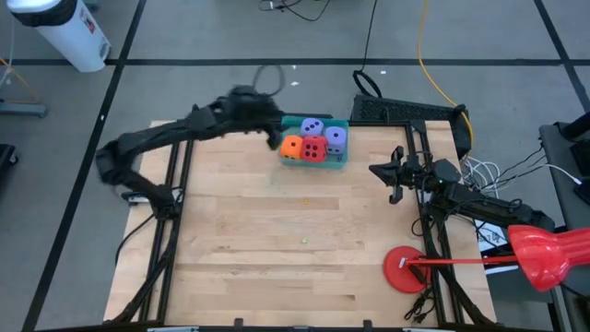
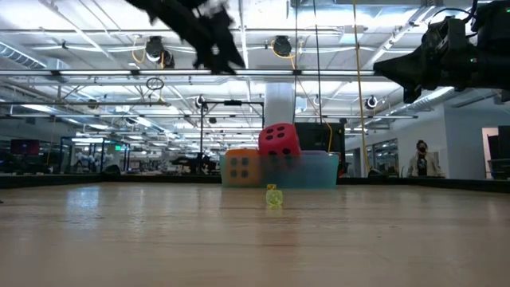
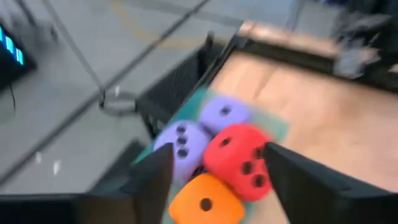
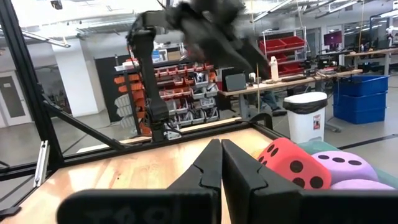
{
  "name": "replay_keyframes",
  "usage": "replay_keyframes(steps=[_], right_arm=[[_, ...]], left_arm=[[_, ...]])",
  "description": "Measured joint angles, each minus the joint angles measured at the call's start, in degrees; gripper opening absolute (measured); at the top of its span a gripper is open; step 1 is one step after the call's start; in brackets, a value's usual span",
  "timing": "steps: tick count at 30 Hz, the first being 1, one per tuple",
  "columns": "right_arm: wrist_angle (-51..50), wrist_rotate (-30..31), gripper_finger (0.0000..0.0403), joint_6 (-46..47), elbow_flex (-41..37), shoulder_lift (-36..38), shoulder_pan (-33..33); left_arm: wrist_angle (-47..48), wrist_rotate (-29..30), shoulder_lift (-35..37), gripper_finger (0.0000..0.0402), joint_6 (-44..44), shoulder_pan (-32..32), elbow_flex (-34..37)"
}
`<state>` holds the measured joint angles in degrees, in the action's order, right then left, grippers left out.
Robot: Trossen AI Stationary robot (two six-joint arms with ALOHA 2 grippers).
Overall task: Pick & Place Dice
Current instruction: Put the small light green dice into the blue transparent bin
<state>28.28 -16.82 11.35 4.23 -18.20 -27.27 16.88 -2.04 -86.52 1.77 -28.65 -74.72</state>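
Left jaws (image 3: 214, 171) wide above the dice (image 3: 214, 158); right jaws (image 4: 221, 163) closed, empty.

Pale, matt butcher-block wooden table top (image 1: 277, 240) of narrow glued strips, smooth with a faint sheen in the low view, framed by dark matt metal rails (image 1: 171, 231). Toward 12 o'clock, soft foam-looking matt cubes with dark pips: one red (image 1: 314, 148), one orange (image 1: 291, 147), two lavender-purple (image 1: 312, 126) (image 1: 336, 138), inside a translucent teal plastic tub (image 2: 319, 170). Toward 5 o'clock, a flat round red disc (image 1: 406, 269) of smooth plastic look; matt black plastic-looking fingers (image 4: 245, 177) on the right gripper (image 4: 221, 163).
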Motion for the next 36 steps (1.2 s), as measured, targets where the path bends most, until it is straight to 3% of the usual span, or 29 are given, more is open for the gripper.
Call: replay_keyframes(steps=[3,8,10,14,17,23,26,31,36], right_arm=[[0.1,0.0,0.0,0.0,0.0,0.0,0.0],[0.1,0.0,0.0,0.0,0.0,0.0,0.0],[0.1,0.0,0.0,0.0,0.0,0.0,0.0],[0.1,0.0,0.0,0.0,0.0,0.0,0.0],[0.1,0.0,0.0,0.0,0.0,0.0,0.0],[0.1,0.1,0.0,-0.7,0.0,0.0,0.0],[0.1,0.1,0.0,-0.3,0.0,-0.3,0.0],[-0.3,0.2,0.0,-0.2,0.0,-1.6,0.0],[-0.3,0.4,0.0,-1.3,0.0,-2.8,0.0]], left_arm=[[3.5,0.3,8.8,0.0191,3.0,3.3,0.0],[12.4,-4.1,21.0,0.0045,5.6,8.9,0.0],[14.9,-3.8,24.9,0.0013,4.7,11.3,0.3],[17.6,0.7,34.1,0.0013,3.6,16.4,4.7],[17.0,0.9,42.2,0.0005,2.6,19.2,11.2],[4.7,1.2,55.3,0.0004,-1.8,24.0,28.8],[-0.9,3.7,60.8,0.0004,0.2,25.2,38.1],[-10.0,0.4,67.8,0.0004,4.8,25.4,50.1],[-11.5,-1.8,71.9,0.0004,4.7,24.1,56.1]])
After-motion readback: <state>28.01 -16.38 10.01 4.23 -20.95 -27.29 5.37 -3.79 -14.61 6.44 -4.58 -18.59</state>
